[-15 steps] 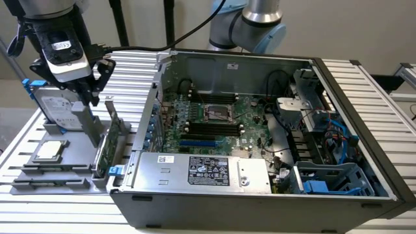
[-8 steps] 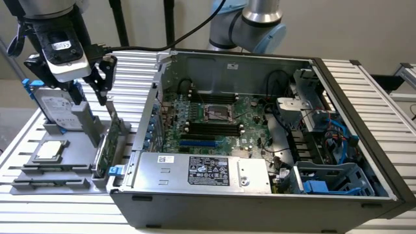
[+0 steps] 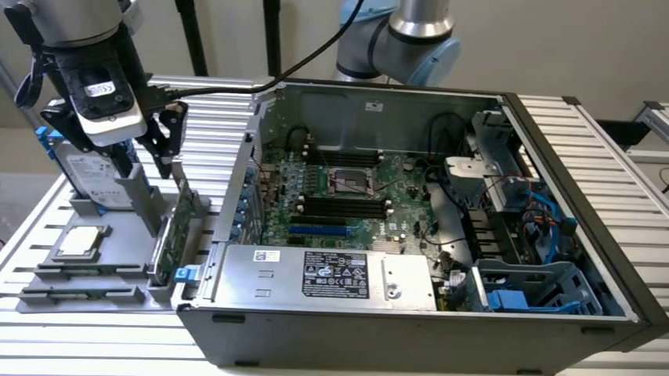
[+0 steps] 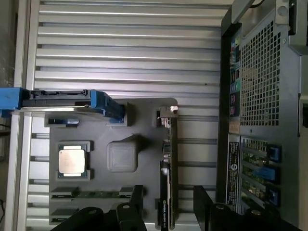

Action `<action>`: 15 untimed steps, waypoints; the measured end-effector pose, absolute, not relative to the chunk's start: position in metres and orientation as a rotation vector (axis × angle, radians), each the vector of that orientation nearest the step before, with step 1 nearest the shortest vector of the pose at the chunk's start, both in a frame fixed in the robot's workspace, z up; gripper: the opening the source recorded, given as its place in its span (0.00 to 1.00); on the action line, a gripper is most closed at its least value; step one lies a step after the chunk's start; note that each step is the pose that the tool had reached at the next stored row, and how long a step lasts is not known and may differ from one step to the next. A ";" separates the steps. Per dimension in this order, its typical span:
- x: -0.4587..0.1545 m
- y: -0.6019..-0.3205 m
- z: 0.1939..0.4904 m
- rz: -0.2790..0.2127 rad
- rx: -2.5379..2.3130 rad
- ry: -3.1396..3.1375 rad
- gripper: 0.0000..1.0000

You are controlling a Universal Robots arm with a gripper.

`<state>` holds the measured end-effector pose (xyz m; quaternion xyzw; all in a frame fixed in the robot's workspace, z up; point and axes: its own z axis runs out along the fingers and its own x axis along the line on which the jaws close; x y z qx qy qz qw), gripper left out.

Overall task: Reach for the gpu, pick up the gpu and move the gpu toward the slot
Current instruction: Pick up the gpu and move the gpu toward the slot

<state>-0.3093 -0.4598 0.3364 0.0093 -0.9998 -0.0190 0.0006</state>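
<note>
gpu (image 4: pixel 169 159) upright beneath gripper (image 4: pixel 167 195), jaws spread.

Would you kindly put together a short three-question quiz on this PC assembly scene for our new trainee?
1. True or false: the gpu is already plugged into the motherboard.
2. Which item stands on edge in the grey tray, fitted with blue rails? A) the hard drive B) a keyboard C) a screwdriver
3. Fill in: the end effector hangs over the gpu with its fingers ___, one on each side of the card.

Key: 1 false, it stands on edge in the tray; 2 A; 3 open.
</note>
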 end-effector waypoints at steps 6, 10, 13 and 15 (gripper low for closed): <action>-0.313 -0.465 0.326 -0.060 0.029 -3.140 0.54; -0.313 -0.467 0.318 -0.060 0.029 -3.140 0.54; -0.313 -0.467 0.313 -0.060 0.029 -3.142 0.54; -0.313 -0.468 0.309 -0.060 0.029 -3.142 0.54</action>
